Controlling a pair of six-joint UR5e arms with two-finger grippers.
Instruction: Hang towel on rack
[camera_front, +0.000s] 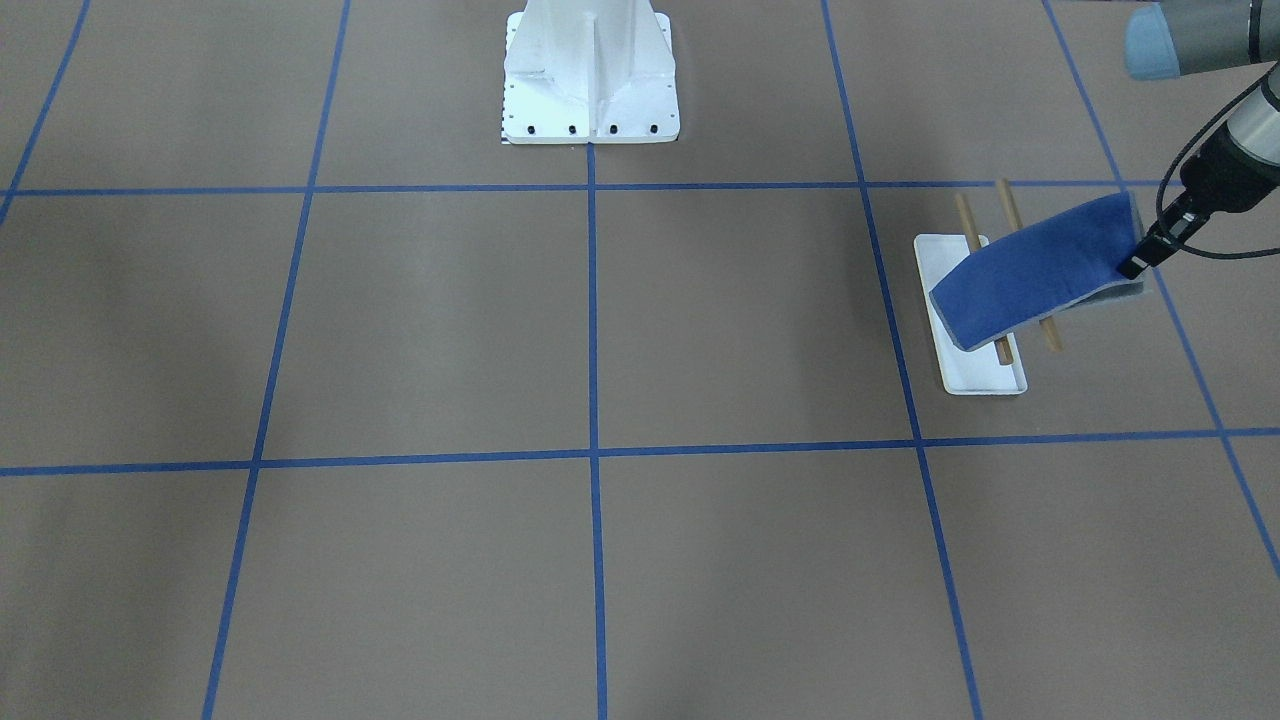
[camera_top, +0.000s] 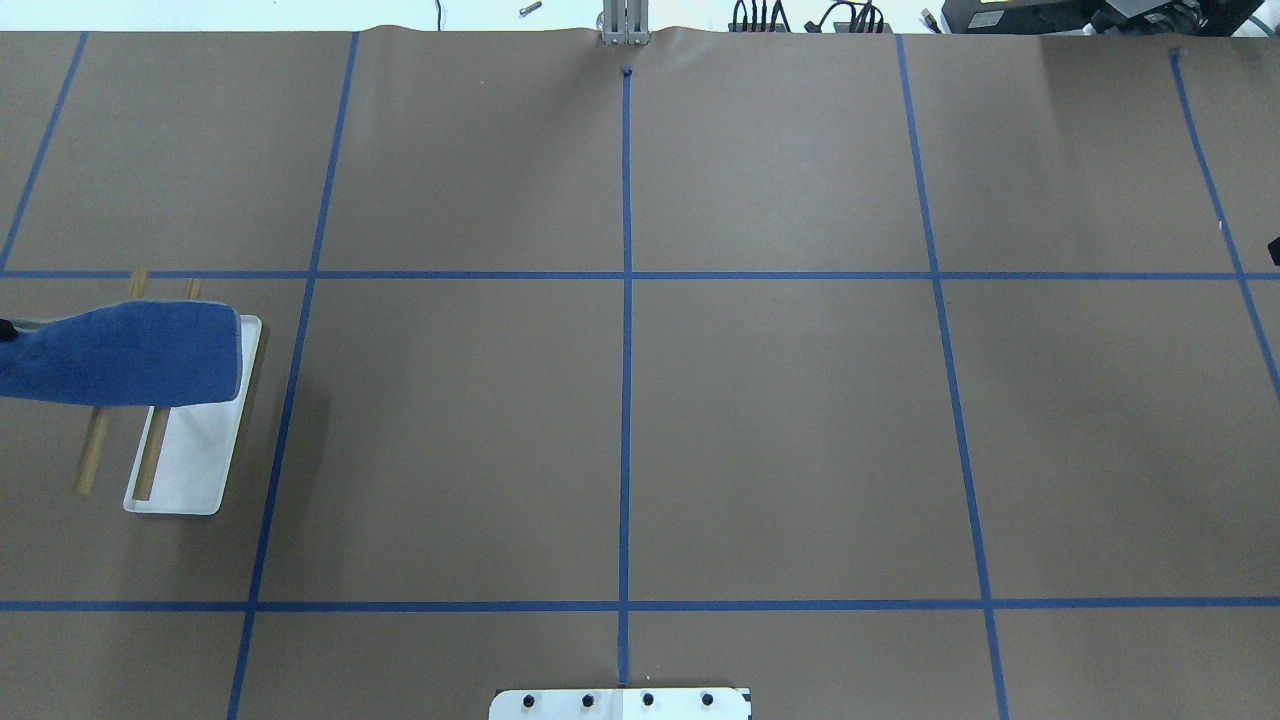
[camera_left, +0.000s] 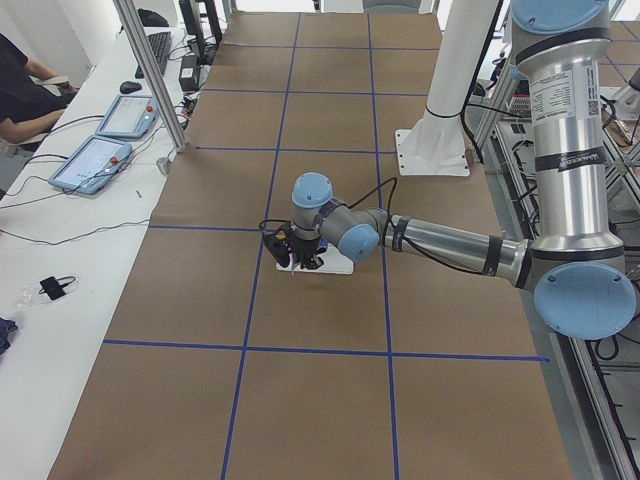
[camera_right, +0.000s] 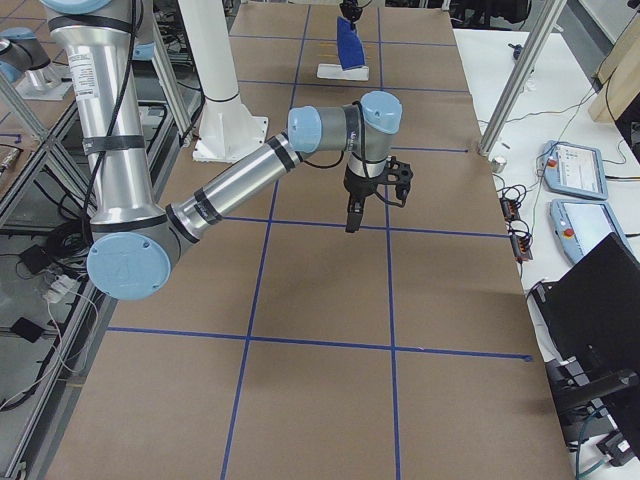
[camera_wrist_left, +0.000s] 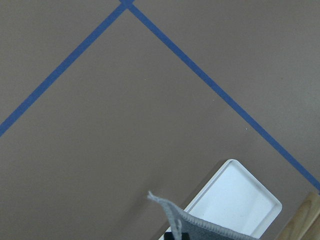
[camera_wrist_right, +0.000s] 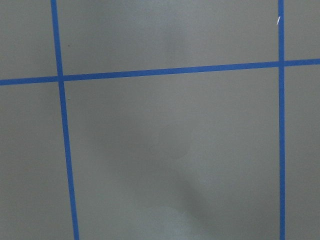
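Front-facing view: the towel (camera_front: 1035, 270) lies across the two wooden dowels (camera_front: 1008, 205) of the rack (camera_front: 985, 378). One end droops over the rack's white base. The other end is raised on the rack's far side from the base, pinched in the closed left end effector (camera_front: 1140, 262). The rack stands on the brown counter (camera_front: 760, 330), well apart from the white robot pedestal (camera_front: 590, 90).

Overhead view: the towel crosses both dowels near their far ends, and its free end reaches over the rack's base. The left end effector barely shows at the frame edge beside the rack.

Left side view: the near arm stretches out low over the counter, and its end effector sits at the rack.

Right side view: the right end effector (camera_right: 352, 215) hangs fingers-down over the counter, well apart from the rack. It is open. The towel shows blue on the rack at the counter's far end.

Left wrist view: a grey-edged corner of the towel hangs just over the rack's white base, with a dowel tip beside it.

Right wrist view: only the counter and its blue tape lines (camera_wrist_right: 165, 72) show.
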